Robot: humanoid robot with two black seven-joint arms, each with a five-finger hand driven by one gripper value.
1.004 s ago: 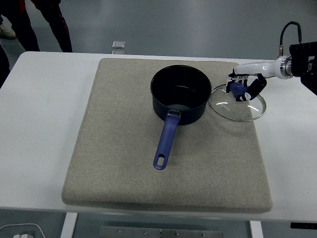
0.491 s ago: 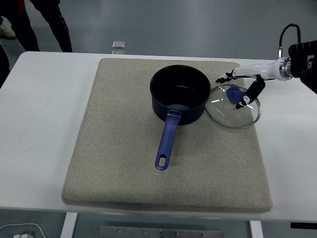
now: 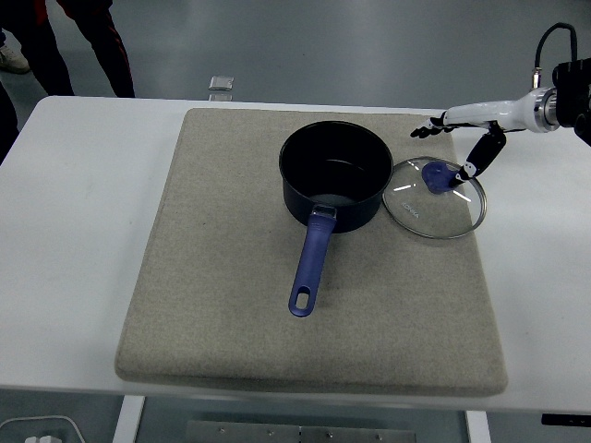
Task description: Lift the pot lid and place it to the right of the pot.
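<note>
Grey mat [image 3: 231, 323] on the white table [image 3: 74, 231]. Dark saucepan [image 3: 336, 173] sits open, blue handle [image 3: 309, 263] toward the near edge, well left of the hand. Glass lid [image 3: 436, 197] lies flat on the mat just right of the pot, rim about touching its wall, directly below-left of the hand. Right hand [image 3: 459, 138] hovers fingers spread, gripping nothing, one fingertip near the blue knob [image 3: 440, 175]. Lid looks rigid, breakable, smooth and slippery; the knob is the grab point. Placement looks done.
</note>
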